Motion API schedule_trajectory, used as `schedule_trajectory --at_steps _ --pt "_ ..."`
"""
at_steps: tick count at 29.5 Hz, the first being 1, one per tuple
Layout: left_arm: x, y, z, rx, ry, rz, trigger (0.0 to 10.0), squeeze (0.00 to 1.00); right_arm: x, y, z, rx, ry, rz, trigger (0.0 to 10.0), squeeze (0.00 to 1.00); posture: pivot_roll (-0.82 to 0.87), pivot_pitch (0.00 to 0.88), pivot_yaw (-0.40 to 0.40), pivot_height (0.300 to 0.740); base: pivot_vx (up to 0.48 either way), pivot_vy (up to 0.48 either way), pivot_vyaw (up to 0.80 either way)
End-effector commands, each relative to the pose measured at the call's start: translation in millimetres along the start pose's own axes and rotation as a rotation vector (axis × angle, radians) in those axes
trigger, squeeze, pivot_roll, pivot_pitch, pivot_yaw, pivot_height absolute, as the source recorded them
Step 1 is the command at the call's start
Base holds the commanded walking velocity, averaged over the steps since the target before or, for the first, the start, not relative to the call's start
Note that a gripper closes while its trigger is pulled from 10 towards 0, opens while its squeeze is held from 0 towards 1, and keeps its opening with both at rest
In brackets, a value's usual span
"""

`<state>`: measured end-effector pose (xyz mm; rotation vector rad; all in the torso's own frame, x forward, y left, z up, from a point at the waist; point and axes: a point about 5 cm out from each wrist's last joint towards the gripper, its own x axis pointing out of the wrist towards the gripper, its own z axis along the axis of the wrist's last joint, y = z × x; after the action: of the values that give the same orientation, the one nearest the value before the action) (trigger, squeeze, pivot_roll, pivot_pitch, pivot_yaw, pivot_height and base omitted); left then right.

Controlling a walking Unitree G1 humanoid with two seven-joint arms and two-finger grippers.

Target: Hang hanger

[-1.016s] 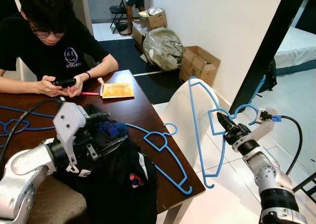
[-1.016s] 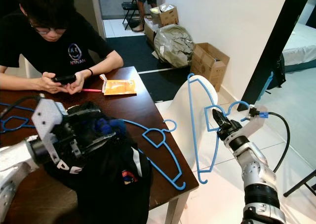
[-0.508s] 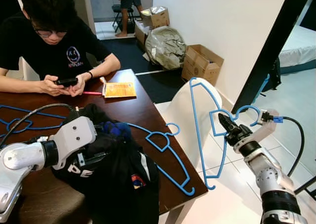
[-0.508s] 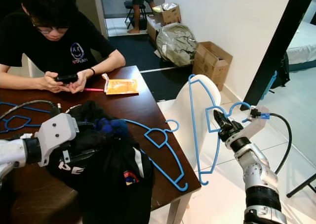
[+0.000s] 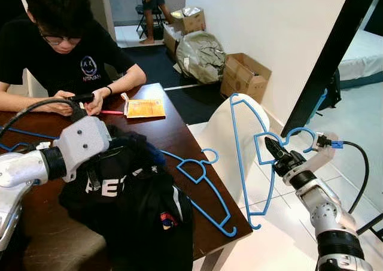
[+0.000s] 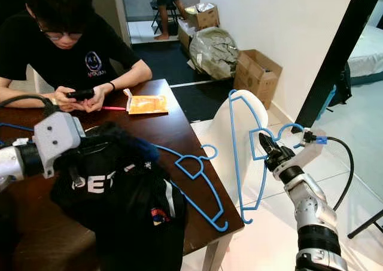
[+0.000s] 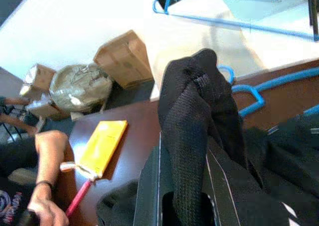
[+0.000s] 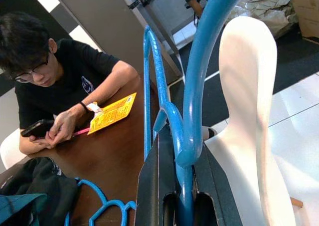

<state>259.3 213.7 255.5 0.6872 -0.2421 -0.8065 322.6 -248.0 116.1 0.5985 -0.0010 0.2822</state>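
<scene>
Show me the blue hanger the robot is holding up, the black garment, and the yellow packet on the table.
blue hanger (image 5: 238, 157): left eye view, on its long straight bar.
black garment (image 5: 140, 205): left eye view, on the fabric heaped on the table.
yellow packet (image 6: 146, 104): right eye view, on its flat face.

Left tool (image 7: 183, 186) pinching black cloth (image 7: 197, 121)
A yellow packet (image 7: 102, 145) and blue hanger (image 7: 259, 91) lie on the brown counter (image 7: 134, 156).

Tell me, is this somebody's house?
Probably a home: a dark wooden dining table with a white chair, cardboard boxes by the wall, and a bed through the doorway.
</scene>
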Motion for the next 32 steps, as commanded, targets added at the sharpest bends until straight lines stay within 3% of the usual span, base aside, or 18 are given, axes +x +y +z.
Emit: schedule_trajectory --at_steps 1,4,6,7,8,9,10,11,12,15,18,19,22,23,26,27,28,32 --pt "-8.1 19.2 30 0.074 -0.103 0.049 0.0 0.0 2.0 0.9 1 0.005 -0.009 -0.003 10.0 0.0 0.07 0.0 -0.037 0.74 0.0 0.0 0.0" --pt "-12.7 28.8 44 0.1 -0.16 0.073 0.0 0.0 2.6 1.2 1 0.004 -0.01 -0.003 10.0 0.0 0.07 0.0 -0.037 0.74 0.0 0.0 0.0" --pt "-27.0 55.6 92 0.117 -0.388 0.146 0.0 0.0 4.0 1.7 1 0.004 -0.011 -0.003 10.0 0.0 0.07 0.0 -0.037 0.74 0.0 0.0 0.0" --pt "-27.0 55.6 92 0.117 -0.388 0.146 0.0 0.0 4.0 1.7 1 0.004 -0.011 -0.003 10.0 0.0 0.07 0.0 -0.037 0.74 0.0 0.0 0.0" --pt "-36.4 66.6 122 0.088 -0.563 0.147 0.0 0.0 4.7 1.8 1 0.003 -0.011 -0.003 10.0 0.0 0.08 0.0 -0.038 0.74 0.0 0.0 0.0" --pt "-36.4 66.6 122 0.088 -0.563 0.147 0.0 0.0 4.7 1.8 1 0.003 -0.011 -0.003 10.0 0.0 0.08 0.0 -0.038 0.74 0.0 0.0 0.0" --pt "-45.9 75.6 145 0.079 -0.675 0.129 0.0 0.0 5.7 2.1 0 0.003 -0.011 -0.002 10.0 0.0 0.08 0.0 -0.037 0.74 0.0 0.0 0.0" --pt "-48.6 79.1 151 0.149 -0.633 0.099 0.0 0.0 6.8 2.6 0 0.002 -0.011 -0.001 10.0 0.0 0.08 0.0 -0.033 0.74 0.0 0.0 0.0" --pt "-48.6 79.1 151 0.149 -0.633 0.099 0.0 0.0 6.8 2.6 0 0.002 -0.011 -0.001 10.0 0.0 0.08 0.0 -0.033 0.74 0.0 0.0 0.0" --pt "-49.1 84.9 145 0.158 -0.567 0.054 3.3 0.0 8.5 3.8 -1 0.0 -0.012 0.001 10.0 0.0 0.08 0.0 -0.026 0.74 0.0 0.0 0.0" --pt "-49.4 87.4 143 0.152 -0.561 0.062 3.3 0.0 8.7 4.0 -1 0.0 -0.013 0.002 10.0 0.0 0.08 0.0 -0.026 0.74 0.0 0.0 0.0" --pt "-49.6 89.9 142 0.13 -0.569 0.063 10.0 0.0 8.8 4.3 -1 -0.002 -0.014 0.002 10.0 0.0 0.08 0.0 -0.023 0.74 0.0 0.0 0.0" --pt "-49.2 93.6 134 0.12 -0.522 0.064 10.0 0.0 9.0 5.4 -2 -0.01 -0.011 0.002 10.0 0.0 0.08 0.0 -0.017 0.74 0.0 0.0 0.0" --pt "-46.0 96.6 120 0.14 -0.413 0.092 10.0 0.0 9.1 5.7 -3 -0.012 -0.01 0.002 10.0 0.0 0.08 0.0 -0.018 0.74 0.0 0.0 0.0" --pt "-44.1 98.0 109 0.161 -0.331 0.108 10.0 0.0 9.1 5.9 -3 -0.013 -0.009 0.002 10.0 0.0 0.08 0.0 -0.018 0.74 0.0 0.0 0.0" --pt "-42.3 97.9 96 0.173 -0.241 0.107 10.0 0.0 9.2 6.0 -3 -0.013 -0.009 0.003 10.0 0.0 0.08 0.0 -0.02 0.74 0.0 0.0 0.0" --pt "-42.3 95.5 91 0.11 -0.269 0.097 10.0 0.0 9.4 6.2 -4 -0.013 -0.008 0.003 10.0 0.0 0.08 0.0 -0.019 0.74 0.0 0.0 0.0" --pt "-44.3 92.5 89 0.029 -0.327 0.082 10.0 0.0 9.9 6.4 -4 -0.014 -0.005 0.005 10.0 0.0 0.08 0.0 -0.019 0.74 0.0 0.0 0.0"
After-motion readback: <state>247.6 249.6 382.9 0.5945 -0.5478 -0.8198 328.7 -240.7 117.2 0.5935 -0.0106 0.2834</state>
